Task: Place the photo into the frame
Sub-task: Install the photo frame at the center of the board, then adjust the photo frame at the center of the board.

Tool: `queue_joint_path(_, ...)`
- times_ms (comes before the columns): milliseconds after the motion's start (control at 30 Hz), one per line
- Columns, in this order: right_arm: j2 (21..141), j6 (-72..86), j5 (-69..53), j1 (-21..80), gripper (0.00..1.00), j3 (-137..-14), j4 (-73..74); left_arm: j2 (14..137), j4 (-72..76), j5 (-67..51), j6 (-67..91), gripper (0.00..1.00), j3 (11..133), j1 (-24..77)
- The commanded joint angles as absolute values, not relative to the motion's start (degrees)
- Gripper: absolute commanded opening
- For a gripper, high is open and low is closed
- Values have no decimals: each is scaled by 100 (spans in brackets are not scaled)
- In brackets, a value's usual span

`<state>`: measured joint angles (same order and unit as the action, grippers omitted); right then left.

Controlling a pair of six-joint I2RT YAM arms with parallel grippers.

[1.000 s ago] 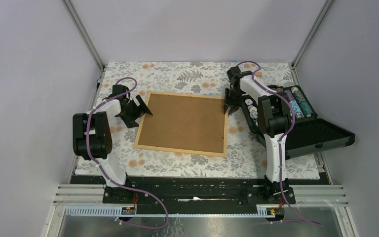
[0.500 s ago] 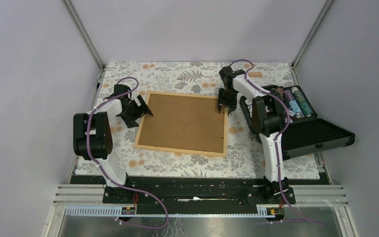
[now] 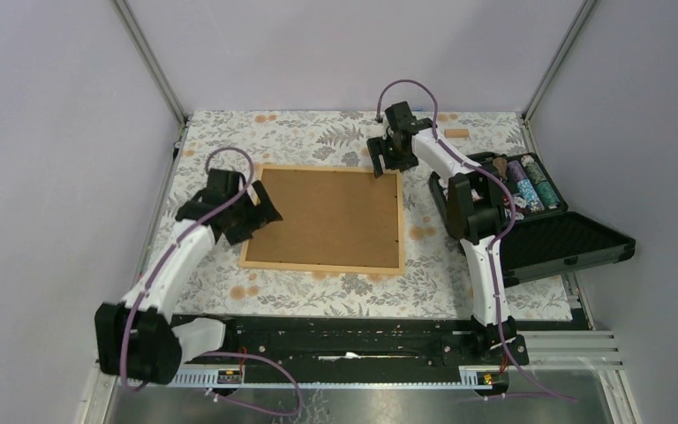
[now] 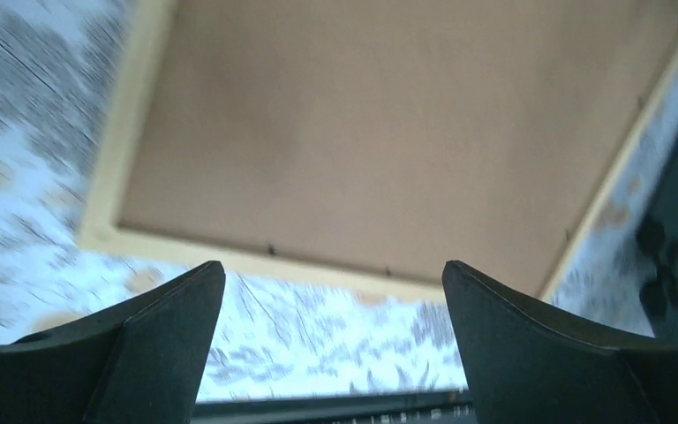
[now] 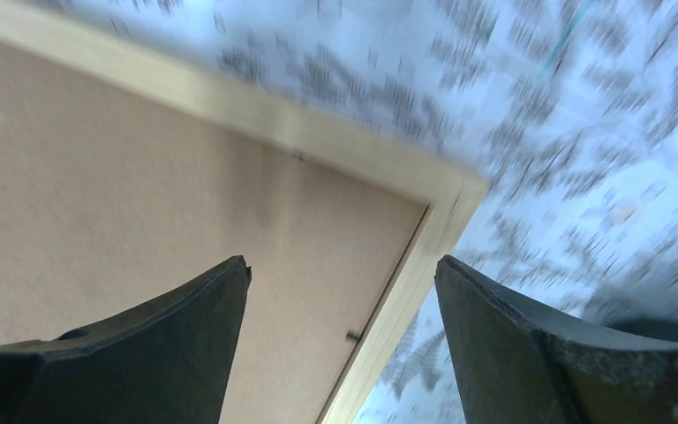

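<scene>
light-wood frame [image 4: 124, 132] face-down, brown backing board [image 4: 388, 132] showing

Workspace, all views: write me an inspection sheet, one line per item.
Surface: floral-patterned tablecloth, lying flat.
Job's things: thin light-wood picture frame lies back side up, brown backing board showing; photo not seen.
Clutter: open black case at the right; small wooden block at the far edge.
Grippers: left gripper open over the frame's left edge; right gripper open over its far right corner; both empty.
Cables: purple cables arch in loops, none lying on the frame.
Surroundings: plain lavender walls, metal corner posts.
</scene>
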<state>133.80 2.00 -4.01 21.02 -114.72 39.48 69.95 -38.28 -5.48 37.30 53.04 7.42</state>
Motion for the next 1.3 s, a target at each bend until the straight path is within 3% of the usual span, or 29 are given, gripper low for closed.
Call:
queue_joint_path(0, 13606, -474, -652, 2060, 85, -12092, 3257, 6112, -4496, -866, 4877, 99, 4654, 1542)
queue_joint_path(200, 14206, -701, -1640, 2065, 87, -12799, 3367, 5790, -3914, -1136, 6223, 99, 3792, 2729)
queue_joint_path(467, 14647, -317, -1858, 2065, 82, -13017, 3437, 6948, -1950, -1655, 6670, 99, 3228, 3340)
queue_joint_path(567, 14629, -178, -1818, 2063, 76, -12842, 3576, 7574, -1344, -1777, 6672, 99, 3115, 3317)
queue_joint_path(733, 13650, 426, -1951, 2063, 63, -11194, 3496, 8157, -1900, -1352, 5650, 98, 3828, 2551)
queue_joint_path(1033, 11000, 2405, -2761, 2187, 61, -6811, 1580, 9795, -2596, -1471, 3933, 99, 5676, 1104)
queue_joint_path(1267, 9993, 3335, -3179, 2722, 62, -5673, 859, 10689, -2656, -1620, 3867, 98, 6855, 696)
